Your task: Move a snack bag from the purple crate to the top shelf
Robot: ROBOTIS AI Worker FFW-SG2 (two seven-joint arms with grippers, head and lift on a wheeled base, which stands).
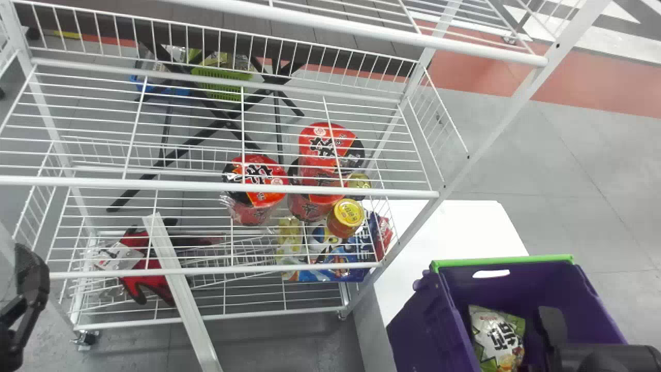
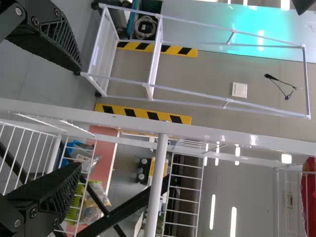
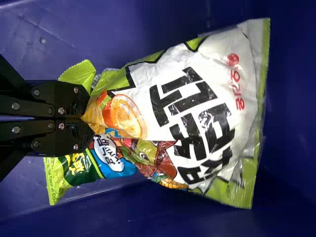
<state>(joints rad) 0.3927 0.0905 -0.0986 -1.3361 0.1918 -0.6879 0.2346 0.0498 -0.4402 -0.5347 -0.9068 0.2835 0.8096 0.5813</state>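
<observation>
The right jaws (image 1: 552, 324) pinch a corner of the crinkled, glossy plastic snack bag (image 1: 497, 336) inside the smooth-walled purple crate (image 1: 421, 330). The left jaws (image 1: 30, 271), black with a latticed texture, are spread wide near the white wire rack (image 1: 206, 186) with its slim round rails.

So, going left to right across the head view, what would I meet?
Black left gripper, red-and-black glove, leftmost round red-and-black tub, small orange tub with yellow lid, white-and-green snack bag inside purple plastic crate, black right gripper.
</observation>
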